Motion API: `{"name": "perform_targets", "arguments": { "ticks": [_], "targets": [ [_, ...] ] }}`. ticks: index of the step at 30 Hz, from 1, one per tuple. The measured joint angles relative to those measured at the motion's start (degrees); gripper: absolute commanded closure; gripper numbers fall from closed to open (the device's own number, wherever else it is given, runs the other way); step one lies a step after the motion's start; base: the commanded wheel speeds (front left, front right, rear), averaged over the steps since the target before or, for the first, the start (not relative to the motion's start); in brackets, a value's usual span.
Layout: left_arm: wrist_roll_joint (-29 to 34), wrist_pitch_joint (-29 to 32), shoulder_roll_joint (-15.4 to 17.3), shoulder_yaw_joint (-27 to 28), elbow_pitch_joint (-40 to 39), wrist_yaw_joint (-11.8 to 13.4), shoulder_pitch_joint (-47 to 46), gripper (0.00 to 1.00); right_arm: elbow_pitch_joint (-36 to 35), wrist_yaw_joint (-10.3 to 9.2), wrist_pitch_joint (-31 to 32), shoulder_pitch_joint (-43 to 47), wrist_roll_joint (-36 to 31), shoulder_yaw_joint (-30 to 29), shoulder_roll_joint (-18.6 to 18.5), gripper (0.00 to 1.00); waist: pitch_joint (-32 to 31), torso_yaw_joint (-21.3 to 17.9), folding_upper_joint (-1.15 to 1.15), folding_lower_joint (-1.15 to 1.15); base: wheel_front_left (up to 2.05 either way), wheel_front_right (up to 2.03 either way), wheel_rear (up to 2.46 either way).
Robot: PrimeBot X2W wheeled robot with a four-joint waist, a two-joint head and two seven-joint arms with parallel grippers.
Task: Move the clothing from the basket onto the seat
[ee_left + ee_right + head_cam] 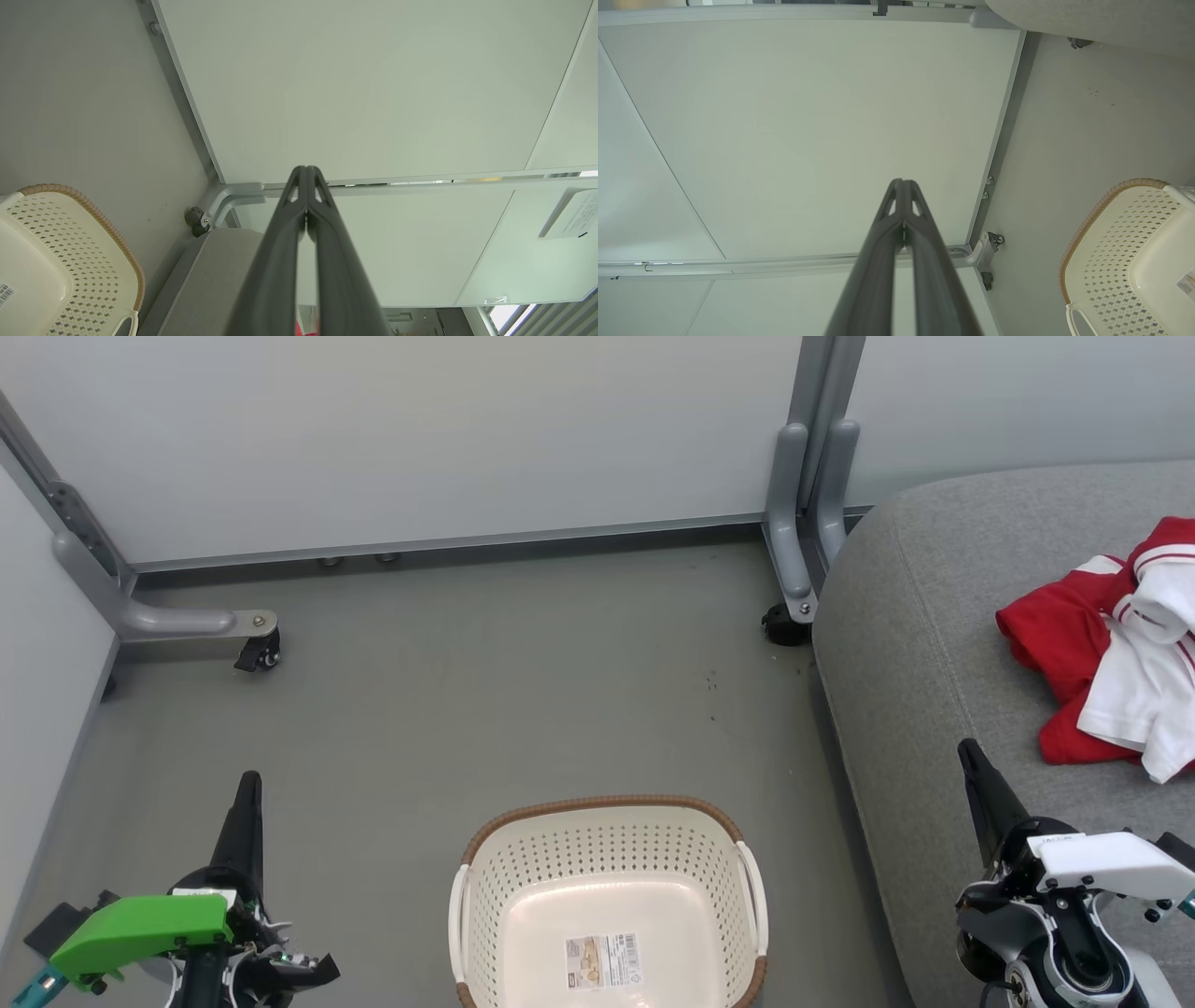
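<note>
The clothing [1111,653], red and white garments in a crumpled heap, lies on the grey seat [924,644] at the right. On the floor at bottom centre stands the cream basket [607,859] with a brown rim, holding just a paper label [604,959] on its floor. My left gripper [248,782] is shut at the lower left, pointing up over bare floor, left of the basket. Over the seat's front part, below the clothing, my right gripper [966,749] is shut too. Both wrist views show the fingertips [306,170] [902,183] pressed together with nothing between them.
Pale partition panels [420,429] with grey metal feet and castors [257,653] close off the back and left. A second partition foot [794,607] stands by the seat's corner. Grey floor [513,691] stretches between the basket and the panels.
</note>
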Motion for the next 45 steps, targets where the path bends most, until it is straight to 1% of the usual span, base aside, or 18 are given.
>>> {"name": "perform_targets", "arguments": {
  "ticks": [7, 45],
  "targets": [
    [-2.67, 0.55, -0.08, 0.35, 0.05, -0.19, -0.48, 1.0, 0.58, 0.0, 0.36, -0.64, 2.56, -0.31, 0.03, 1.0, -0.08, 0.11, 0.0, 0.0, 0.0, 0.0, 0.0],
    [-2.7, 0.57, -0.12, 0.35, 0.03, -0.24, -0.56, 1.0, 0.66, 0.0, 1.09, -0.83, 2.15, -1.11, 0.51, 1.0, -0.08, 0.11, 0.0, 0.0, 0.0, 0.0, 0.0]
  ]
}}
